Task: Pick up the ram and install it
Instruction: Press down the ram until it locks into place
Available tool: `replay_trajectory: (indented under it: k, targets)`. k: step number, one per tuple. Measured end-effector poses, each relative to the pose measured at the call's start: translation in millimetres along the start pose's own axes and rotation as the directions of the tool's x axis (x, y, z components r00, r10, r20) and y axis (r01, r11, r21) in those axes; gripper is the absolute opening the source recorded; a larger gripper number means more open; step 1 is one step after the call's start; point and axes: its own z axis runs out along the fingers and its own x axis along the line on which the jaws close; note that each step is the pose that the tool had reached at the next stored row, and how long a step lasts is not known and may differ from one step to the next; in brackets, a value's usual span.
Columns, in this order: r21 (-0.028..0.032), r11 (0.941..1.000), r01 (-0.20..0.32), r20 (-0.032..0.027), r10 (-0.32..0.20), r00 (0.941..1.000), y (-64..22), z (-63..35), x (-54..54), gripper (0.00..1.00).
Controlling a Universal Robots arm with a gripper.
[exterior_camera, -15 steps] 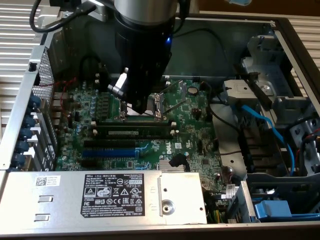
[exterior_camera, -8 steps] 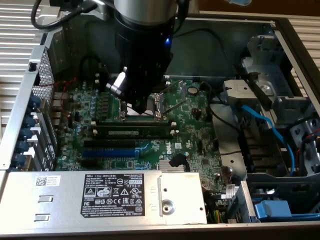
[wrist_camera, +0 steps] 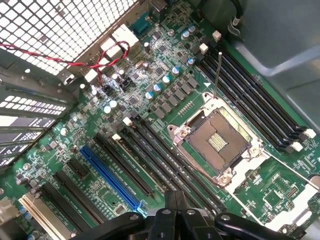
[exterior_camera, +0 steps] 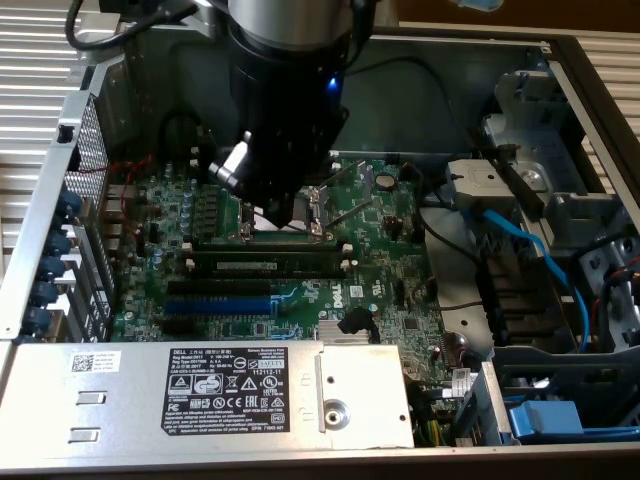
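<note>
Black two-finger gripper [wrist_camera: 176, 212] on dark cylindrical arm: fingers pressed together, clenched on nothing, hovering low over green motherboard [exterior_camera: 160, 250], just beside open silver processor socket [wrist_camera: 216, 142]. Exterior view, left to right: perforated metal rear panel [exterior_camera: 90, 140]; blue expansion slot [exterior_camera: 218, 304]; long thin green ram stick with white label strip [exterior_camera: 265, 265], seated flat in black memory slot below socket, apart from gripper; light-blue cable [exterior_camera: 530, 250]. Foreground: silver labelled metal housing [exterior_camera: 200, 395].

My own arm [exterior_camera: 285, 100] hides the motherboard's [exterior_camera: 380, 250] far part in the exterior view; my pincer [wrist_camera: 176, 210] is cut off at the wrist picture's edge.
</note>
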Motion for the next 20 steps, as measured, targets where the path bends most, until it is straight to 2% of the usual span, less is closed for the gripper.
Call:
replay_trajectory:
  k: [9,20]
  targets:
    - [-0.0033,0.9977,-0.068,-0.0014,0.068,0.9977,0.1,0.0,-0.1,0.1]
    - [-0.0079,0.9892,-0.147,-0.0042,0.147,0.9892,0.3,0.0,-0.2,0.1]
